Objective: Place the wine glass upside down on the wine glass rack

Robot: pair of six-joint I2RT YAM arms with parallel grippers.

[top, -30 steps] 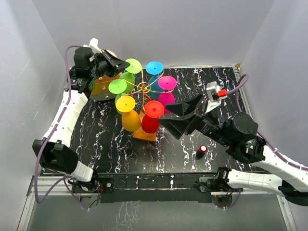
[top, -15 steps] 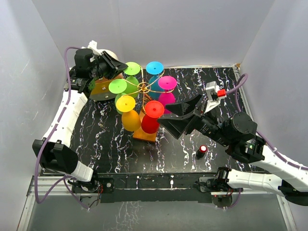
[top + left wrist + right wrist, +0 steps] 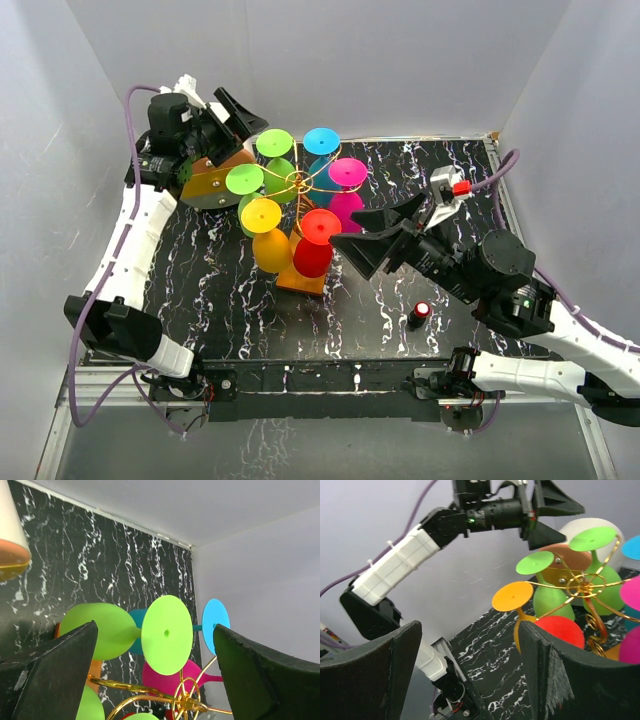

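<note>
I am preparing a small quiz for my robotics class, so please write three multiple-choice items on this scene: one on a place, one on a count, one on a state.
1. Where does the red-capped bottle stand relative to the wine glass rack?
A. behind it
B. on its base
C. on the table, to its right

2. How many glasses hang on the rack?
A. four
B. six
C. eight

3. How is the left gripper?
A. open, empty
B. shut on a glass
C. shut on the rack

Answers:
1. C, it stands on the marbled top.
2. B, six coloured feet show.
3. A, its fingers stand wide apart, clear of the lime-green glass.
</note>
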